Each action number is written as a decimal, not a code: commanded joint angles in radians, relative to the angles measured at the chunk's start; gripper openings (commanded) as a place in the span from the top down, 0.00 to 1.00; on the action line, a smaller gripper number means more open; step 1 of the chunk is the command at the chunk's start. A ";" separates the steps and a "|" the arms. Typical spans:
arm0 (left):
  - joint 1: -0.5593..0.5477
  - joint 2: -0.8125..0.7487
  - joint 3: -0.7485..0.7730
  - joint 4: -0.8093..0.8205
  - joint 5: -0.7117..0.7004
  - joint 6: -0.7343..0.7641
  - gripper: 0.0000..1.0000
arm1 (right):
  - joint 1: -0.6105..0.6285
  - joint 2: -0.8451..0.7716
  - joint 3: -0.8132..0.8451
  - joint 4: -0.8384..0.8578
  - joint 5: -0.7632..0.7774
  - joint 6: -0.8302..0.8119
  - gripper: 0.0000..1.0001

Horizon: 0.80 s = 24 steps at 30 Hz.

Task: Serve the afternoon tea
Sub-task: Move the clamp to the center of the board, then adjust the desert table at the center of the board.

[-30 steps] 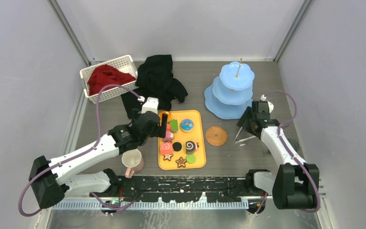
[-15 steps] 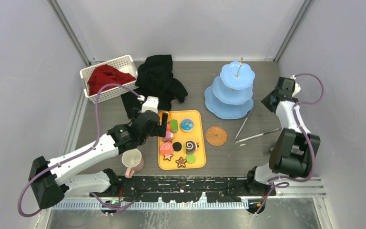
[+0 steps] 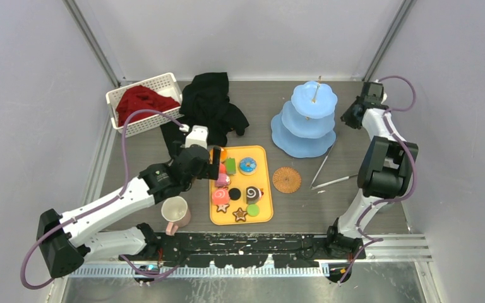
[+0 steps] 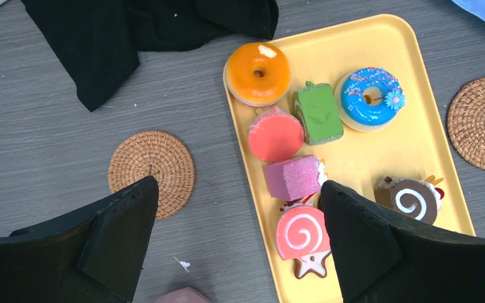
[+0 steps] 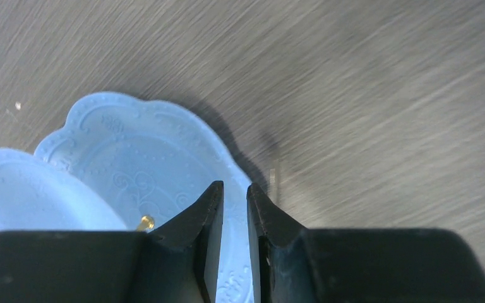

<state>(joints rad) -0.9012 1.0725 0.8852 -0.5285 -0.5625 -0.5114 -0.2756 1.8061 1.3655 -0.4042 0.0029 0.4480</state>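
Observation:
Several toy sweets lie on the yellow tray (image 3: 262,214): a blue donut (image 4: 369,98), a pink swirl roll (image 4: 302,231), a brown swirl roll (image 4: 409,199), a pink cube (image 4: 290,178) and a star cookie (image 4: 309,265). My left gripper (image 4: 235,186) hovers wide open over the tray's left edge (image 3: 218,165), holding nothing. The pale-blue three-tier stand (image 3: 303,126) is at the back right. My right gripper (image 3: 348,117) hangs just right of the stand, above its rim (image 5: 139,158). Only a narrow slit (image 5: 235,187) remains between its jaws, with nothing in it. A cream mug (image 3: 175,211) with a pink handle stands front left.
A white basket (image 3: 142,101) with red cloth sits back left, with a black cloth (image 3: 211,104) beside it. One wicker coaster (image 3: 287,180) lies right of the tray, another (image 4: 153,170) left of it. Two thin metal utensils (image 3: 335,183) lie near the stand.
My right arm swung from near the metal utensils up to the far right beside the stand, and its jaws narrowed. The left arm barely moved.

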 commanded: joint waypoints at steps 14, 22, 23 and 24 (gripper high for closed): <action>-0.002 -0.088 0.005 -0.035 -0.083 -0.028 0.01 | 0.185 0.026 0.061 -0.015 0.066 -0.032 0.64; -0.001 -0.051 0.005 0.000 -0.101 -0.005 0.01 | 0.132 -0.232 -0.140 0.001 0.121 0.028 0.31; -0.002 -0.045 0.009 -0.002 -0.106 -0.004 0.01 | 0.132 -0.267 -0.177 -0.008 0.121 0.027 0.29; -0.001 -0.039 0.012 -0.003 -0.108 -0.004 0.01 | 0.131 -0.306 -0.214 -0.015 0.117 0.027 0.27</action>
<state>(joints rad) -0.9012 1.0157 0.8848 -0.5732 -0.6220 -0.5198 -0.1349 1.6775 1.2495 -0.4271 0.0853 0.4488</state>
